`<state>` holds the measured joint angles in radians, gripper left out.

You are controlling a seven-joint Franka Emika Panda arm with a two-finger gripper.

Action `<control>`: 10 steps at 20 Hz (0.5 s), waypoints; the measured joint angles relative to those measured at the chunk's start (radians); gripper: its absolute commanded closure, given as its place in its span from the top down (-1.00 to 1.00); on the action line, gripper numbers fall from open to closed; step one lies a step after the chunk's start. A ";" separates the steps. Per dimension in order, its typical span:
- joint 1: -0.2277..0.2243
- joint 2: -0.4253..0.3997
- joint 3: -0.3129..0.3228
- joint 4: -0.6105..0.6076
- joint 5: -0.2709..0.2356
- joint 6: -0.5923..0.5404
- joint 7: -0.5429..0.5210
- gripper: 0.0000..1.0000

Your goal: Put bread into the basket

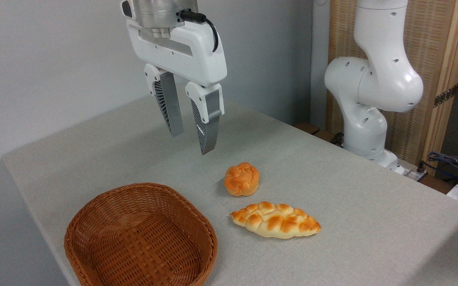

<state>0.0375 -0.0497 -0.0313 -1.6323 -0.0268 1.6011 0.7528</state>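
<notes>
Nearest the camera sits the shallow brown woven wicker basket (140, 238), oval with rounded corners and nothing inside it, resting on the grey cloth-covered table (372, 222). Just to its right lies a long, pale braided oval loaf (275, 219), which I must leave alone. Behind that loaf, close to it but not touching, sits my target: the small round orange-golden bun with a knotted, lumpy top (242, 179), standing on the table well clear of the basket's rim. Nearer the camera and higher, my two-finger gripper (192, 141) hangs in the air with its ribbed grey fingers (168, 107) parted and nothing between them, up and to the left of the bun. To do this reach well, I judge I should travel right and away from the camera until I am centred over the bun, and keep the gap as it is, since the bun looks narrower than my present spread. Then I should come straight down, keeping my nearer finger out of the braided loaf. Closing gently low on its sides seems wise, as the lumpy top may slip.
</notes>
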 measured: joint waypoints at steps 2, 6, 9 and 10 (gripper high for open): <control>0.000 0.000 0.001 0.000 0.000 0.000 0.006 1.00; 0.000 0.000 0.001 0.000 0.000 0.000 0.007 1.00; 0.000 0.000 0.001 0.000 0.000 0.000 0.007 1.00; 0.000 0.000 0.001 0.000 0.000 -0.001 0.007 1.00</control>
<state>0.0376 -0.0493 -0.0306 -1.6327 -0.0268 1.6001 0.7594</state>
